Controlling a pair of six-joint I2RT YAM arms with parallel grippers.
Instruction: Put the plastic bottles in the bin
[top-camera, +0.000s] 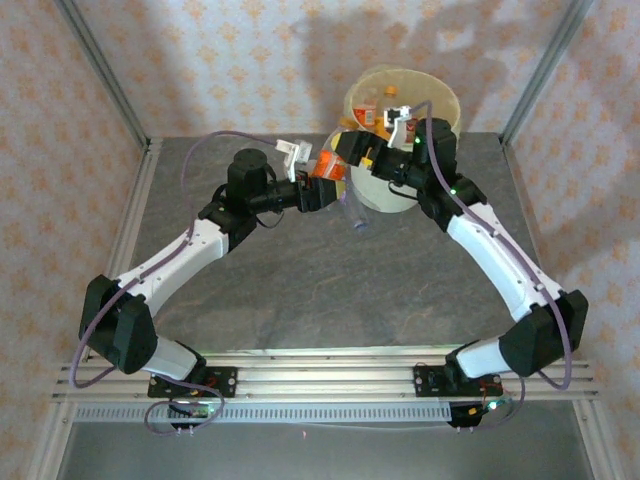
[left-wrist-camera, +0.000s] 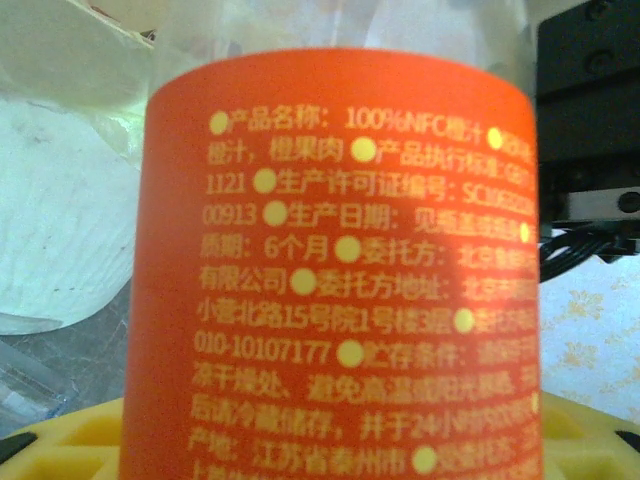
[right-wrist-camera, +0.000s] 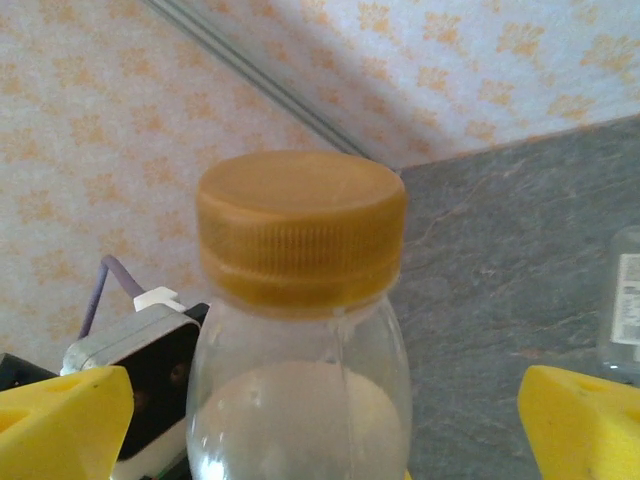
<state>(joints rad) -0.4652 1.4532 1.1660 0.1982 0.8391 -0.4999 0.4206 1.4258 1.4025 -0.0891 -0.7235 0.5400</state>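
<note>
Plastic bottle (left-wrist-camera: 335, 270), clear with an orange label and orange cap, sits clamped in the left hand (top-camera: 325, 178) just beside the bin (top-camera: 385, 192), above the tabletop (top-camera: 300, 280). Right hand (right-wrist-camera: 320, 430) gapes wide around its neck, yellow fingers (right-wrist-camera: 60, 425) clear of the plastic. Other bottles (top-camera: 368, 112) lie inside the bin.

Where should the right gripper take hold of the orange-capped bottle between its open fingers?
Close on the bottle at its clear neck just under the cap, the right gripper squeezing in from both sides, where its fingers stand apart. The neck is round and narrower than the cap, whose lip should probably stop it slipping.
</note>
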